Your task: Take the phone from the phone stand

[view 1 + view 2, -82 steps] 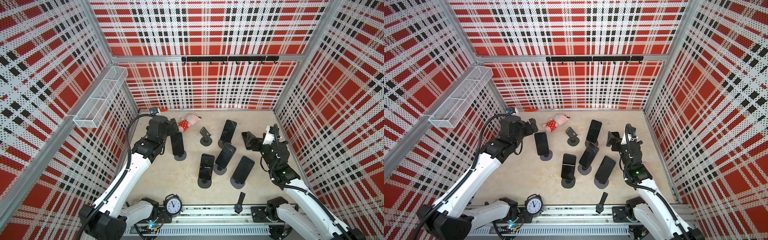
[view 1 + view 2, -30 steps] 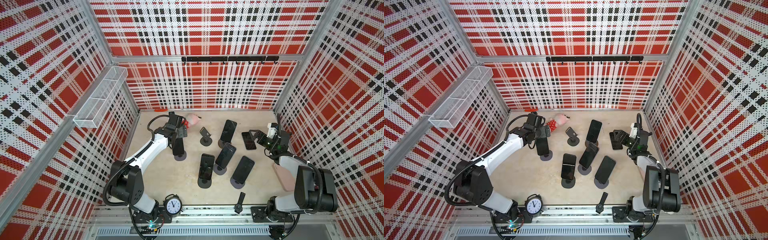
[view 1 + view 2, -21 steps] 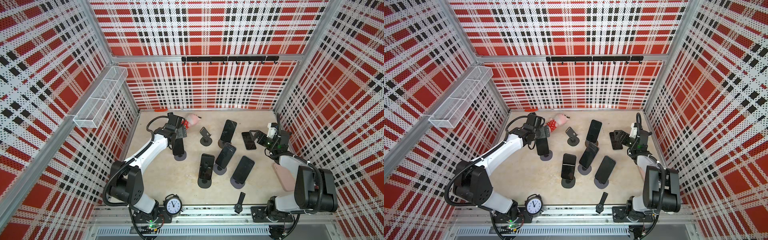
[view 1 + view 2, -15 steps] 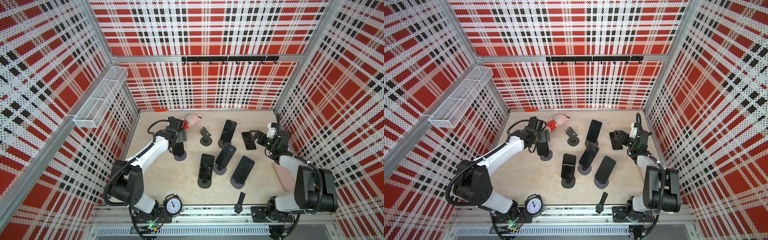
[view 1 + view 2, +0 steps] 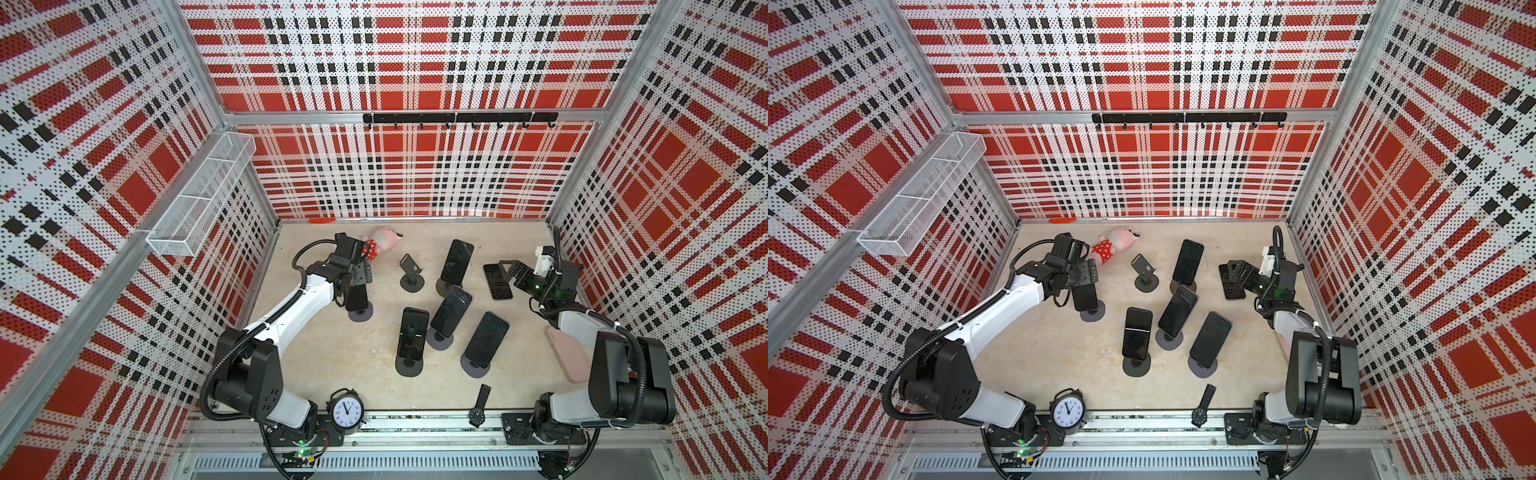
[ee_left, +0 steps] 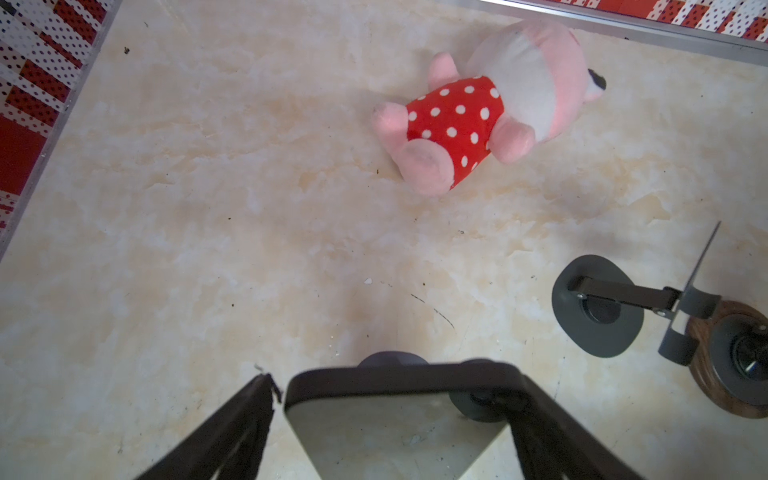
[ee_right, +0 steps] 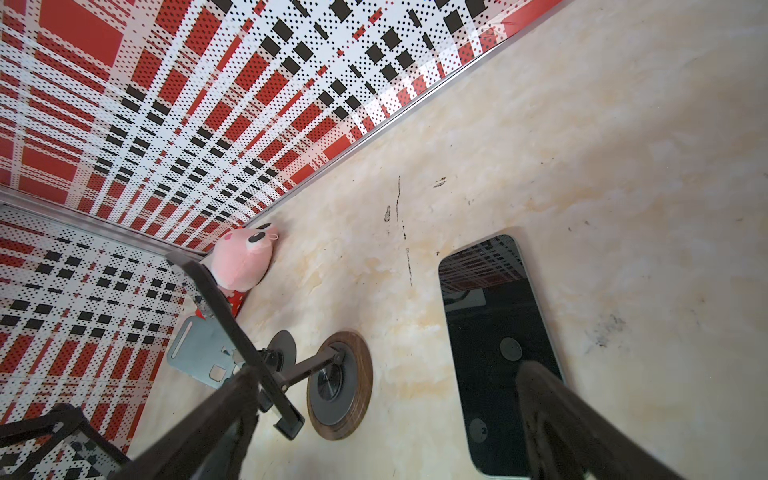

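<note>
A dark phone (image 5: 357,298) (image 5: 1084,297) leans on the leftmost phone stand, whose round base (image 5: 360,314) (image 5: 1092,312) shows below it. My left gripper (image 5: 360,274) (image 5: 1086,274) straddles the phone's top edge. In the left wrist view the gripper (image 6: 397,384) is open around the phone (image 6: 395,432): one finger touches its corner and the other (image 6: 257,399) stands a sliver off. My right gripper (image 5: 509,268) (image 5: 1239,270) (image 7: 388,372) is open and empty above a phone lying flat (image 5: 496,282) (image 7: 498,353).
Several more phones stand on stands mid-floor (image 5: 457,262) (image 5: 452,309) (image 5: 413,334) (image 5: 486,340). An empty stand (image 5: 411,270) (image 6: 598,307) and a pink plush (image 5: 380,245) (image 6: 478,112) lie behind. A clock (image 5: 347,411), a watch (image 5: 480,405) and a pink case (image 5: 567,353) sit near the front.
My left gripper has swung in and come down over the leftmost phone's top, and its jaws have narrowed around it. The right arm has come down over the flat phone and stays still.
</note>
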Robot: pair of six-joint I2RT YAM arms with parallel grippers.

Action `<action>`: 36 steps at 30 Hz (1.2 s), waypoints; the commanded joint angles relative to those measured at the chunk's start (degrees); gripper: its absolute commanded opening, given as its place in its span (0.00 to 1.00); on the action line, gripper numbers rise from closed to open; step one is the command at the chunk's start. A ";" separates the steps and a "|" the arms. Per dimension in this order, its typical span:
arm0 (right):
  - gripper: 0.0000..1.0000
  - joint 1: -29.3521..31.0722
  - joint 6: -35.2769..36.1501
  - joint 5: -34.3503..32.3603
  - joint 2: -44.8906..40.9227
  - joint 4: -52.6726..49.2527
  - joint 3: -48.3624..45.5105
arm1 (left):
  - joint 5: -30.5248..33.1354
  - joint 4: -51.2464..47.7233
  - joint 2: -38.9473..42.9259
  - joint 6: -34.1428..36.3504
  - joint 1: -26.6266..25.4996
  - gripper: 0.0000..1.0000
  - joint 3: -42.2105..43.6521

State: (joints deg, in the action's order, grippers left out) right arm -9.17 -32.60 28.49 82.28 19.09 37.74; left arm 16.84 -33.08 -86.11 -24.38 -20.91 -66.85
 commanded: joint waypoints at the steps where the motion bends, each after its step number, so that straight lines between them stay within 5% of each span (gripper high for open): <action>1: 1.00 -0.32 -0.27 0.51 -0.68 0.02 1.06 | -1.40 -0.95 0.85 0.20 0.60 0.87 0.92; 16: 1.00 -0.30 -0.93 -0.11 -0.49 -0.42 1.23 | -8.07 -2.14 -0.52 0.11 2.03 0.81 0.71; 28: 1.00 -0.28 -1.84 -0.35 -0.36 0.57 0.61 | -3.79 -8.03 -3.04 2.40 1.53 0.73 -3.05; 36: 1.00 -0.26 -2.27 0.07 -0.12 1.05 0.59 | -6.49 -8.14 -1.87 2.27 1.48 0.68 -4.91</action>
State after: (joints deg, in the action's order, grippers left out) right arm -9.17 -34.28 28.32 82.28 18.96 37.76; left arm 11.35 -40.80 -88.64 -22.79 -19.59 -69.19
